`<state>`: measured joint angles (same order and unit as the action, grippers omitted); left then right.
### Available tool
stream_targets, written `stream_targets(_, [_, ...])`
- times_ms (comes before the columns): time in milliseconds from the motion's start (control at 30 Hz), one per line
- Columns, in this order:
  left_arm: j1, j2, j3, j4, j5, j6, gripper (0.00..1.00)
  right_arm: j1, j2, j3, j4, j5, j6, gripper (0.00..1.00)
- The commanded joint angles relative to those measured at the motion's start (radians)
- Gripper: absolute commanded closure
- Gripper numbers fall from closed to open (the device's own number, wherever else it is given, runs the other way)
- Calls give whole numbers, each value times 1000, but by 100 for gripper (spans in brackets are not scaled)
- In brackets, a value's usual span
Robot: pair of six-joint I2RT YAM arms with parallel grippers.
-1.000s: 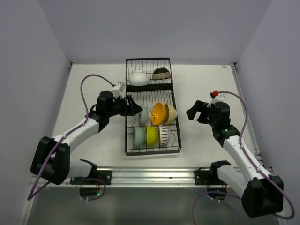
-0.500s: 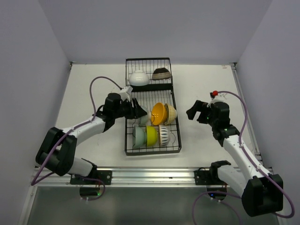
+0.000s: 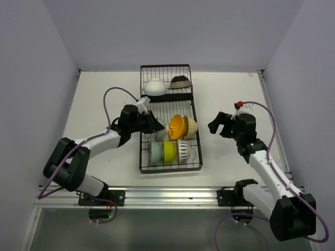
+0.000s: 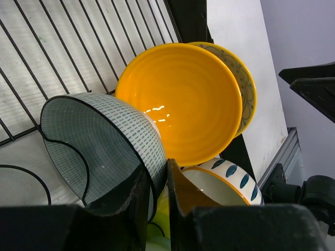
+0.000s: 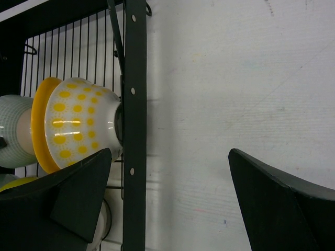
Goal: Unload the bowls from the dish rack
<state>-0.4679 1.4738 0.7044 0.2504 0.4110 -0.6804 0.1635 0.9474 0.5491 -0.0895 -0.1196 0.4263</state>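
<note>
The black wire dish rack (image 3: 170, 170) runs down the table's middle. Its small far section holds a white bowl (image 3: 155, 87) and a dark brown bowl (image 3: 180, 82). The larger section holds a pale green bowl (image 3: 161, 129), an orange one (image 3: 177, 126), a cream one (image 3: 190, 127), then another pale green (image 3: 155, 152), a yellow-green (image 3: 168, 151) and a striped white one (image 3: 182, 149). My left gripper (image 3: 156, 125) is shut on the rim of the upper pale green bowl (image 4: 89, 141), one finger inside and one outside. My right gripper (image 3: 220, 125) stands open over bare table right of the rack.
In the right wrist view the rack's side bar (image 5: 135, 104) runs between the open gripper's fingers, with the cream dotted bowl (image 5: 78, 117) leaning against it. The orange bowl (image 4: 183, 99) stands directly right of the gripped one. White walls enclose the table.
My left gripper has pushed right into the rack and closed its fingers onto the pale green bowl's rim. The right arm has not moved.
</note>
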Motion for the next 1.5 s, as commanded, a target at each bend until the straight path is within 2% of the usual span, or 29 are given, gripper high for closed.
stream_targets(0, [-5, 8, -11, 90, -12, -34, 81, 2, 7, 3, 33, 8, -1, 1])
stream_targets(67, [-6, 10, -20, 111, -9, -51, 89, 2, 7, 3, 31, 11, 0, 1])
stream_targets(100, [-5, 11, -25, 119, -9, -56, 99, 2, 7, 3, 31, 11, -1, 2])
stream_targets(133, [-6, 14, -28, 127, -11, -61, 100, 2, 7, 3, 31, 11, -1, 1])
stream_targets(433, [-6, 8, -86, 246, -14, -116, 100, 2, 14, 6, 30, 12, -3, 2])
stream_targets(933, [-5, -112, -249, 559, -69, -153, 100, 2, 19, 8, 27, 5, -3, 1])
stream_targets(1467, [-5, -30, -290, 843, 5, -197, 100, 2, 21, 11, 22, 5, -3, 2])
